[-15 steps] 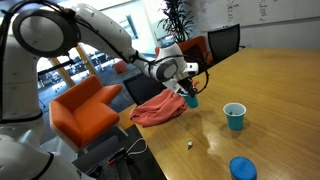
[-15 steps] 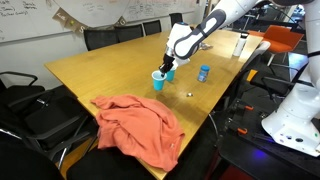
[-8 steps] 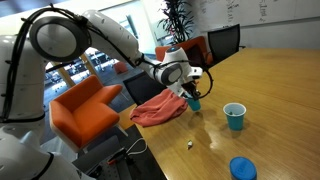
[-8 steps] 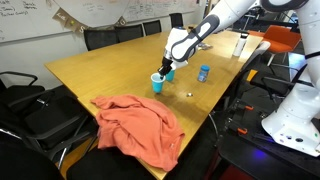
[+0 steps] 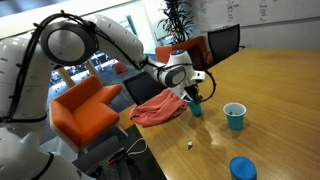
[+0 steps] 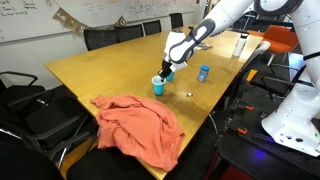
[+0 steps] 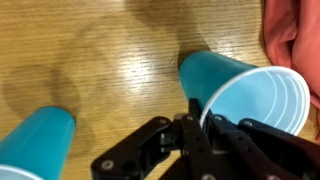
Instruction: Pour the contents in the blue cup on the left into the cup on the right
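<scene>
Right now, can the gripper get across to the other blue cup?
Probably yes. The gripper, jaws seemingly pinching the rim of the near cup, has only bare table between it and the other blue cup; the red cloth lies on the opposite side.

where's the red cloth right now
In an exterior view the red cloth lies at the edge of the wooden table, beside the blue cup gripped by the end effector.

A long wooden desk (image 6: 100,60) with a glossy top fills the room in both exterior views. Black chairs (image 6: 118,38) line its far side before a white wall (image 6: 30,25) with writing on it. An orange armchair (image 5: 85,108) stands near bright windows (image 5: 135,20), with a leafy plant (image 5: 178,14) beyond. Daylight glints off the wood.
</scene>
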Controlling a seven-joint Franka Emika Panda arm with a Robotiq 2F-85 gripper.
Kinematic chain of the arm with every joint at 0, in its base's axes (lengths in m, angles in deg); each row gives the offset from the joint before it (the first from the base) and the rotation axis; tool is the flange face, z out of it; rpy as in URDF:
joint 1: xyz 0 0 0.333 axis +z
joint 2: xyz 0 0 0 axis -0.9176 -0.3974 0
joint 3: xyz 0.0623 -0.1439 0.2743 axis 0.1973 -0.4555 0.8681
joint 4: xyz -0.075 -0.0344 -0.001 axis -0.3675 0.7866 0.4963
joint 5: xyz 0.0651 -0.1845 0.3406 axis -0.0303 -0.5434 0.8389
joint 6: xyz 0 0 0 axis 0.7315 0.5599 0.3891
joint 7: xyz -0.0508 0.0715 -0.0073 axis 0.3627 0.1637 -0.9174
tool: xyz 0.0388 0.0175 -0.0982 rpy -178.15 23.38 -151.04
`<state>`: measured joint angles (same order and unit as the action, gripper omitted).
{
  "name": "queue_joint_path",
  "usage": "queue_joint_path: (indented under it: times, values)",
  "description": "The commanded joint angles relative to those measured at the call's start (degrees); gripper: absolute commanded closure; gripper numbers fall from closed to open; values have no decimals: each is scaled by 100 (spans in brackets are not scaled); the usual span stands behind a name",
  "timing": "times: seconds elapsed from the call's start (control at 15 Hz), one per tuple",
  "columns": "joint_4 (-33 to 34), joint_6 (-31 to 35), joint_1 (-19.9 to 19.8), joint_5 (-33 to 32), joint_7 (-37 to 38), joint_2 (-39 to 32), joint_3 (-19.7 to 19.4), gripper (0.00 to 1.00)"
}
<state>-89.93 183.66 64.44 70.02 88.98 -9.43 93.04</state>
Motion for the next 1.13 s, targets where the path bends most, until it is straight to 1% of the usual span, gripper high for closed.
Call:
queue_joint_path:
  times: [0.0,0.07,0.2,0.33,0.47,0.53,0.6,0.67,0.73,1.07]
  values:
    - [258,-398,171,93,-7,-101,-184,71]
    - [282,-422,191,90,10,-114,-208,69]
    - [228,-369,272,54,71,-23,-298,56]
    - [0,-219,315,34,49,277,-324,41]
    - [-285,-178,319,44,-23,721,-296,26]
    - [-404,-299,303,63,-46,979,-276,18]
    - [-499,-435,162,215,-229,1224,-102,11]
    - [-626,-489,155,227,-247,1473,-99,2]
    - [-718,-573,125,274,-309,1683,-61,0]
    - [-1190,-1081,173,211,-408,2585,-203,0]
